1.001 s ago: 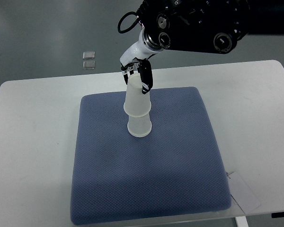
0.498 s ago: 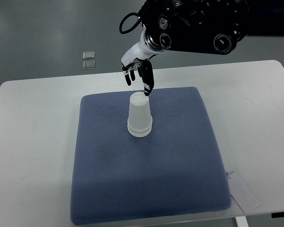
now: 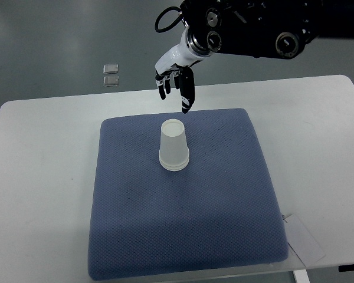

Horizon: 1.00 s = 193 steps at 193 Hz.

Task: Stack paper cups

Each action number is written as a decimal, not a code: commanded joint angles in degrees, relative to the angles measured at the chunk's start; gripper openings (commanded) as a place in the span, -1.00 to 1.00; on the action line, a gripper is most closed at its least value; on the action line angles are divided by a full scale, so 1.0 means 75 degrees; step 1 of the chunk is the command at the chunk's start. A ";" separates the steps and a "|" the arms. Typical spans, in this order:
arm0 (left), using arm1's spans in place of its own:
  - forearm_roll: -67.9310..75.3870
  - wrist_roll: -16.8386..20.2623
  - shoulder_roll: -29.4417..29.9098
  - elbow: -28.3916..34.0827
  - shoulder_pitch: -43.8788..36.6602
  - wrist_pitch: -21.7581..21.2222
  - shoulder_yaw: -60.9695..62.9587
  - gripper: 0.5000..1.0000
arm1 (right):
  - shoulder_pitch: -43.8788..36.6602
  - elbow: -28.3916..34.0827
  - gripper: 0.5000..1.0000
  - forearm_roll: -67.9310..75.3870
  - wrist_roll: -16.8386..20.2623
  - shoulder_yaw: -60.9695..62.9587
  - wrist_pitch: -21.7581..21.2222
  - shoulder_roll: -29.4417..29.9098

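A stack of white paper cups (image 3: 173,145) stands upside down near the middle of the blue mat (image 3: 183,230), one cup nested over the other. My right hand (image 3: 176,85) hovers above and behind the stack, apart from it, its black fingers spread and holding nothing. The right arm (image 3: 248,29) reaches in from the upper right. No left arm shows.
The mat lies on a white table (image 3: 41,177). Two small clear squares (image 3: 111,74) lie on the grey floor beyond the table's far edge. A white card (image 3: 304,239) sticks out from under the mat's near right corner.
The hand let go of the upper cup, which dropped fully over the lower one. The hand then rose and drew back, away from the stack.
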<state>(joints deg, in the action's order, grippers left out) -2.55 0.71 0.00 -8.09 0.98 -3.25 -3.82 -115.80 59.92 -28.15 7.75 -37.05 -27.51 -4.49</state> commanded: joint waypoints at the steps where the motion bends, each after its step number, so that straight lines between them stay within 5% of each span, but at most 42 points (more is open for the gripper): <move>1: 0.0000 -0.0001 0.0000 0.0000 -0.0001 0.0000 0.0005 1.00 | 0.0370 -0.0126 0.31 0.0156 -0.0002 0.0065 0.0199 -0.0351; 65: 0.0000 -0.0001 0.0000 0.0000 0.0010 0.0000 0.0005 1.00 | 0.2022 -0.0583 0.31 0.0754 -0.0073 0.1518 0.1183 -0.1558; 84: 0.0000 -0.0001 0.0000 0.0000 -0.0001 0.0000 0.0005 1.00 | 0.3568 -0.0923 0.31 0.1034 -0.0096 0.3439 0.1886 -0.2097; 130: 0.0000 -0.0001 0.0000 0.0000 -0.0001 0.0000 0.0005 1.00 | 0.5924 -0.1779 0.31 0.1796 -0.0600 0.6755 0.2378 -0.1945; 193: 0.0000 -0.0001 0.0000 0.0000 -0.0001 0.0000 0.0005 1.00 | 0.7753 -0.3021 0.32 0.3554 -0.0975 1.0085 0.2519 -0.1066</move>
<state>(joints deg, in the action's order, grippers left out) -2.55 0.69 0.00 -8.08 0.98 -3.25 -3.78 -60.75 38.99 -4.82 1.17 33.65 -8.40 -14.00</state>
